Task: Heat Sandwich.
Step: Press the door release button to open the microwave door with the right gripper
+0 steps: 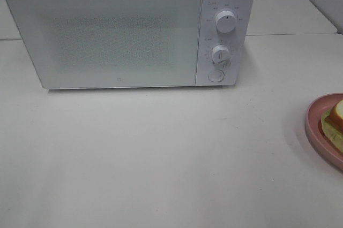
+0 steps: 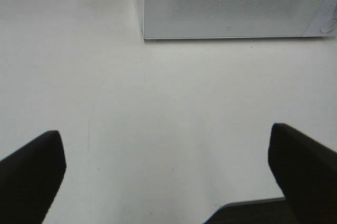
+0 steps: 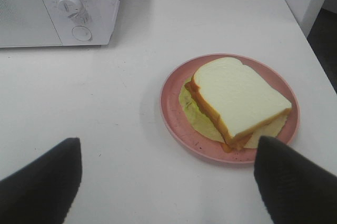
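Sandwich (image 3: 237,100) laid on pink plate (image 3: 171,111), right of microwave (image 1: 128,30), well apart; microwave door (image 1: 102,40) shut. Left hand (image 2: 166,145), right hand (image 3: 168,148) spread wide, nothing held.

High view: plate (image 1: 317,109) and sandwich (image 1: 337,114) cut off at right edge, I see only sliver. On microwave (image 1: 107,30), dial labels (image 1: 225,7) too small, can't read. Both wrist views: microwave partly out of frame.
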Controlling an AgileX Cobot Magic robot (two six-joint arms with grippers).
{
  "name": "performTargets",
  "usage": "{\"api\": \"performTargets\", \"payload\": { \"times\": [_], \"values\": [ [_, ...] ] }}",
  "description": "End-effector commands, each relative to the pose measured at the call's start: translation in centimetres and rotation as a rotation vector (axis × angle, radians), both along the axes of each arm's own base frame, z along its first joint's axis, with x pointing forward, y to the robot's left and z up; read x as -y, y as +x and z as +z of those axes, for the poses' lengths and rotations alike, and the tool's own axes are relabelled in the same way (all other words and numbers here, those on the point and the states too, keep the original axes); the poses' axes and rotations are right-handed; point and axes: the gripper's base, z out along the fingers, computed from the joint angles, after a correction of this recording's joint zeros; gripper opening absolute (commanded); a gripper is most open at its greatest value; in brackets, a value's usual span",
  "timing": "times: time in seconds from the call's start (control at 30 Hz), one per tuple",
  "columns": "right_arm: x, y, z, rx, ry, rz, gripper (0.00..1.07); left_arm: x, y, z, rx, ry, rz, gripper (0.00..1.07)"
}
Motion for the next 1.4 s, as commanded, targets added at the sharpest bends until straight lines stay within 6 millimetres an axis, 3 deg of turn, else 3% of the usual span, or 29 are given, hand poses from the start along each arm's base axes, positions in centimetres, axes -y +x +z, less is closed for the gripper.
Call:
{"api": "performTargets", "payload": {
  "times": [0.03, 0.7, 1.13, 1.4],
  "values": [
    [0.0, -0.3, 0.1, 0.041, 0.003, -0.005, 0.83, 0.0, -0.3, 0.1, 0.035, 0.0, -0.003, 0.98],
    [0.1, 0.0, 0.6, 0.02, -0.011, -0.009, 0.82, 0.0, -0.3, 0.1, 0.035, 0.0, -0.003, 0.98],
    [-0.2, 4.8, 0.8, -0.193, -0.028, -0.002, 0.78, 0.0, -0.3, 0.1, 0.035, 0.0, -0.003, 0.98],
    [-0.3, 6.3, 0.4, -0.288, -0.033, -0.001, 0.76, 0.0, -0.3, 0.1, 0.035, 0.0, -0.003, 0.98]
  ]
}}
